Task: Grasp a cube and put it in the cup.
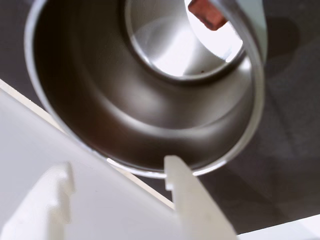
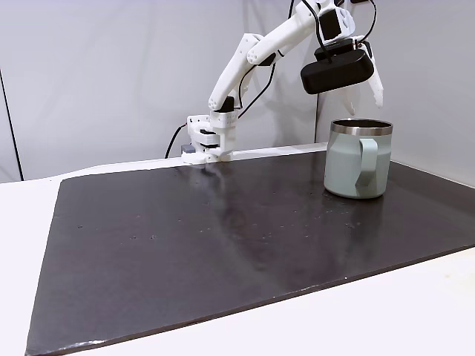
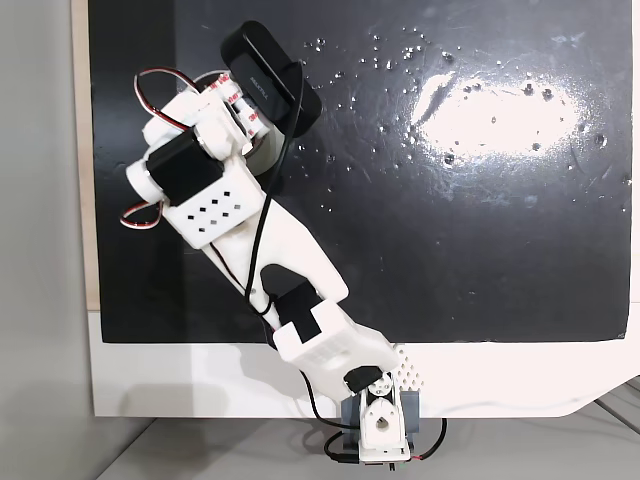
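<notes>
White gripper fingers (image 1: 180, 190) fill the bottom of the wrist view, very close to the lens, and between them I look straight down into the cup (image 1: 150, 125). The gripper (image 2: 364, 93) hangs above the steel rim of the cup (image 2: 358, 159) in the side fixed view, not touching it. The jaws stand apart and nothing sits between them.

The cube (image 1: 207, 13) shows at the top edge of the wrist view, reddish-brown, partly hidden behind the far rim. It seems to be inside the cup or falling into it, near the bright bottom, but I cannot tell if it already rests there.

So I judge the step in hand is the release, and it looks almost done. To do it well, the gripper should keep its place over the middle of the opening until the cube is settled, with the jaws wide. Then the arm (image 3: 270, 250) should rise straight up first, not sideways, because the lower fingertip hangs near the rim and a side move could hit the cup and push it on the dark tabletop (image 2: 223, 237).
</notes>
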Available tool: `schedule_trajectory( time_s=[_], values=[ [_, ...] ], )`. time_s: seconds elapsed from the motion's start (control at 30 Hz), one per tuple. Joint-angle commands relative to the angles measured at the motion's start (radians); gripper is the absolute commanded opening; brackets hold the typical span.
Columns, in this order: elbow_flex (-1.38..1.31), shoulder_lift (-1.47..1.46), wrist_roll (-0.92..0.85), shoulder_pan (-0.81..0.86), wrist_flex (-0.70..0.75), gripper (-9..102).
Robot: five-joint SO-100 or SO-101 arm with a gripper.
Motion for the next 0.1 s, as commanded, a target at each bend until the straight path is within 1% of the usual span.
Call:
schedule_trajectory(
  time_s=[0.0,0.07],
  values=[
    [-0.006,0.061,0.006,0.012,0.014,19],
    [0.000,0.063,0.006,0.012,0.014,18]
  ],
)
